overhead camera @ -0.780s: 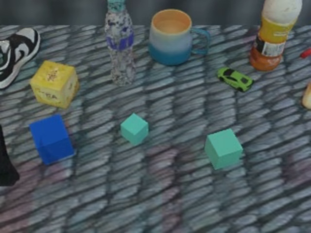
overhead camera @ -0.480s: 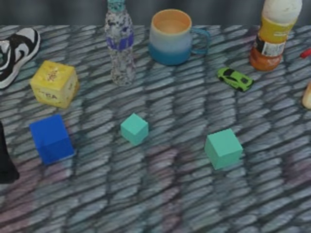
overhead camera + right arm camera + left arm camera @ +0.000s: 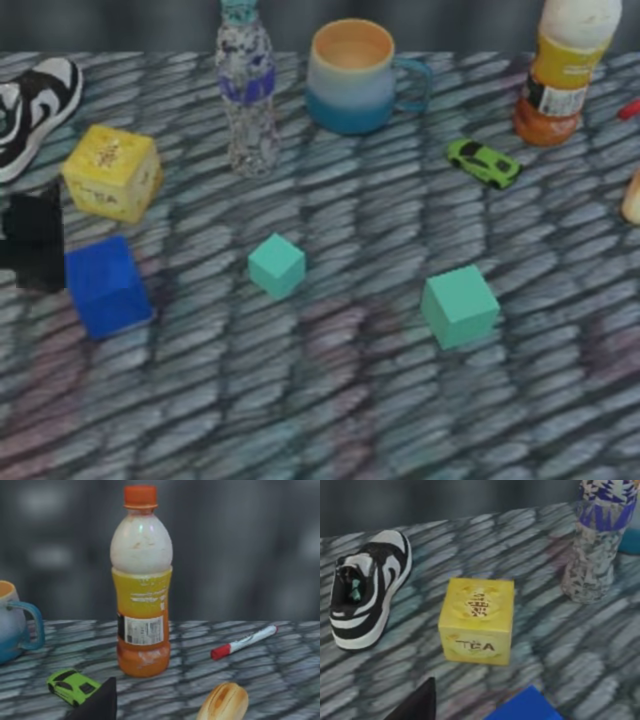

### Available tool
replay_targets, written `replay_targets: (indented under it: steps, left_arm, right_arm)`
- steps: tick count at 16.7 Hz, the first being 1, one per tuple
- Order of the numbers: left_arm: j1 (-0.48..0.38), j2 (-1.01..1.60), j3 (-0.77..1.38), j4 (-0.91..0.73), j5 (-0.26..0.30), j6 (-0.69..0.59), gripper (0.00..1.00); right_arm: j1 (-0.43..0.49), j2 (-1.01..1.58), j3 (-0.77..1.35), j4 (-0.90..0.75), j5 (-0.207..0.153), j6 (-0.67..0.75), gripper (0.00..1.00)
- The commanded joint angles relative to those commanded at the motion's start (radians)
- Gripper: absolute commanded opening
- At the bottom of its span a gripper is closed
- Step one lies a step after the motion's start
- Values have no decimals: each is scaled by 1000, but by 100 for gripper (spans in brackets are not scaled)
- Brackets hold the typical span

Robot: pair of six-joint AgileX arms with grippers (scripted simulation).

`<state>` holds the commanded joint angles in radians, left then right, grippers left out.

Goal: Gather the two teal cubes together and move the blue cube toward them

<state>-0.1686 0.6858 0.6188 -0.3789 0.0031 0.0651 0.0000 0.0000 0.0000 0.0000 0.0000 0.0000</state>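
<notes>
Left pincer (image 3: 38, 245) now farther in, beside blue cube (image 3: 106, 286).

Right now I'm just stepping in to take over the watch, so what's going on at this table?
The left gripper is at the table's left edge, right beside the blue cube, which sits on the table ungripped. The two teal cubes are apart: the smaller teal cube near the middle, the larger teal cube to its right. The right arm is out of the top view, parked. Nothing has been gathered yet.
</notes>
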Motion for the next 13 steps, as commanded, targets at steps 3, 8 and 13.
replay_targets:
  steps: [3, 8, 13]
  left_arm:
    - [-75, 369, 276, -177, 1, 29, 100]
    - [-194, 942, 707, -468, 3, 74, 100]
    - [-290, 1361, 1068, -690, 3, 111, 100]
  right_arm:
    - [0, 0, 0, 0, 0, 0, 100]
    - [0, 0, 0, 0, 0, 0, 100]
    - [0, 0, 0, 0, 0, 0, 100]
